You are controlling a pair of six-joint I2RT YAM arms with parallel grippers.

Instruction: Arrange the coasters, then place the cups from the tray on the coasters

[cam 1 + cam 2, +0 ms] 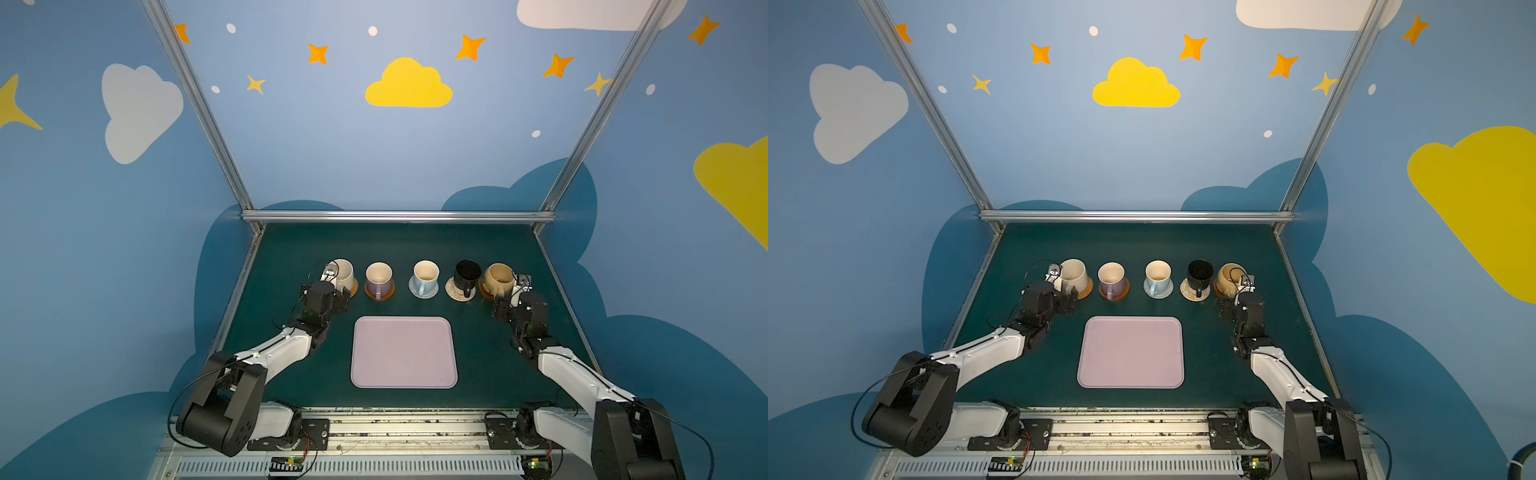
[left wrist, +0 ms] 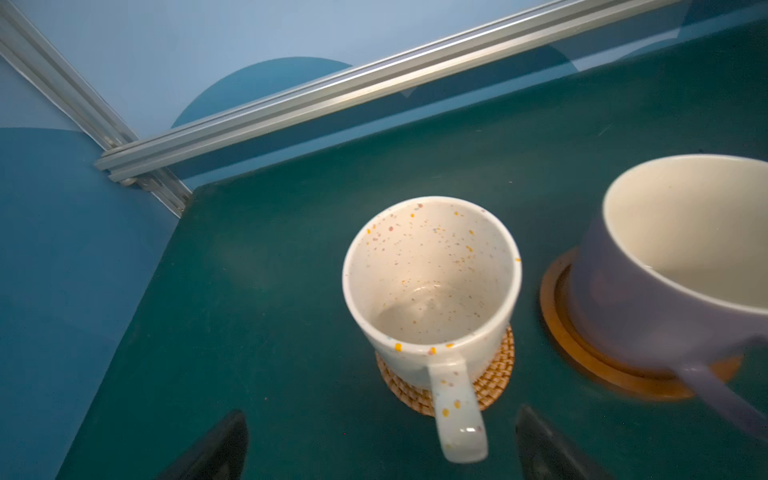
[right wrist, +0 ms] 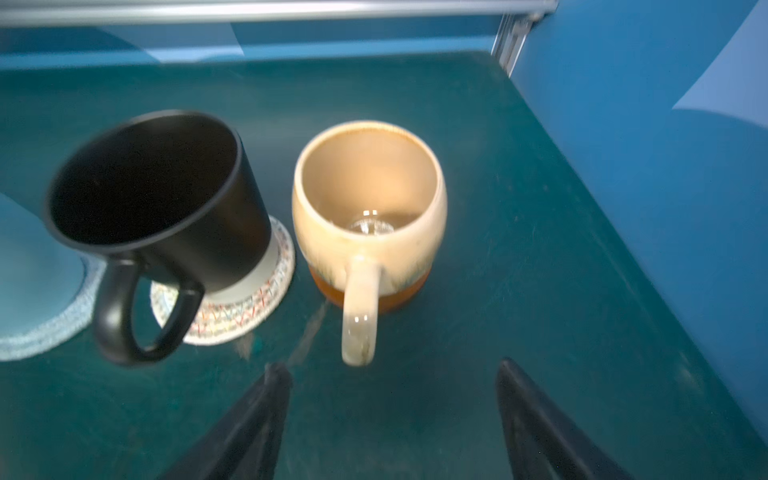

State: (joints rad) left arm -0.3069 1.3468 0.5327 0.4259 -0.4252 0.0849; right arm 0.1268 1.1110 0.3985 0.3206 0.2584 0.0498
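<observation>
All five cups (image 1: 1111, 274) stood on coasters (image 1: 1148, 289) in a row on the desk (image 1: 415, 245), and the tray (image 1: 403, 353) lay bare between my arms. I judged the placing done and the step in hand to be getting both hands clear.

The left hand (image 2: 382, 411) was spread wide and held nothing. The handle of the cream cup (image 2: 432, 270) pointed back into the gap between its fingers, touching neither as far as I could see. That cup sat on a woven coaster (image 2: 494, 374), the lavender cup (image 2: 665, 270) on a wooden coaster (image 2: 557, 324) just beside.

The right hand (image 3: 390, 363) was likewise spread and empty, its tips just short of the handle of the mustard cup (image 3: 370, 199), which hid nearly all of its brown coaster (image 3: 403, 297). The black cup (image 3: 166, 187) on the beige coaster (image 3: 249, 307) stood just beside, its handle slanting toward the finger on that side. The blue cup (image 1: 426, 274) stood mid-row.

I meant to draw each hand straight back along the handle's line, fingers wide, and only then lift and swing away. Sideways drift on the left would catch the cream handle and turn the cup on its coaster; on the right, the black handle was the thing to miss.
</observation>
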